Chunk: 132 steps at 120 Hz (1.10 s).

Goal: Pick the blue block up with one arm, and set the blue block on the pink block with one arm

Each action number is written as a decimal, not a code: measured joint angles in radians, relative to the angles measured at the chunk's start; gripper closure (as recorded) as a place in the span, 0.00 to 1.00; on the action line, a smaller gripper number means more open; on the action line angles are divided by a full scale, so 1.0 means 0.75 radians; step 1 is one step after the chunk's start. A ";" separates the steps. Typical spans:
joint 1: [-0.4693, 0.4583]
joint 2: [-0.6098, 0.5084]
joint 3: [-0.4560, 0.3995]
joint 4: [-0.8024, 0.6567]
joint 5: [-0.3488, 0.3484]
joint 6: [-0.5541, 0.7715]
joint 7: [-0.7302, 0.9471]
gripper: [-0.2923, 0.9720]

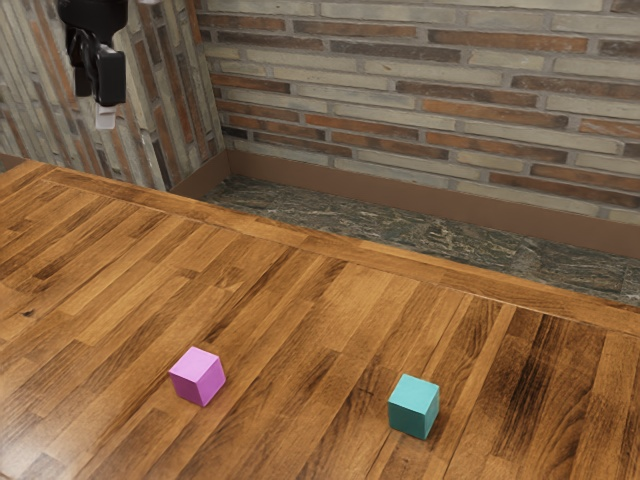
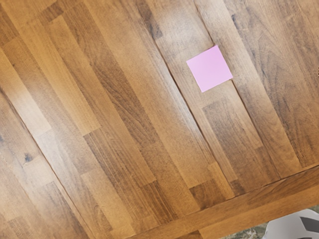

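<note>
A teal-blue block (image 1: 414, 405) rests on the wooden table (image 1: 300, 300) near its front, toward the exterior view's right. A pink block (image 1: 197, 375) sits about three block-widths apart from it, on the exterior view's left. From the wrist camera the pink block (image 2: 209, 68) appears as a flat square far below my hand. My black gripper (image 1: 97, 105) hangs high at the exterior view's upper left, well above and behind both blocks. Its fingers stand open with nothing between them.
The table's far edge (image 1: 420, 262) borders a dark stone floor strip (image 1: 450, 235) below a brick wall (image 1: 420, 90). A pale grey rounded part (image 2: 294, 226) shows past the table edge in the wrist view.
</note>
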 joint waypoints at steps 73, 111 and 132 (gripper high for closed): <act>-0.341 0.193 -0.198 -0.360 -0.095 0.327 0.377 0.23; -0.357 0.089 -0.184 -0.784 -0.260 0.655 0.365 0.23; -0.383 0.097 -0.185 -0.916 -0.363 0.817 0.268 0.23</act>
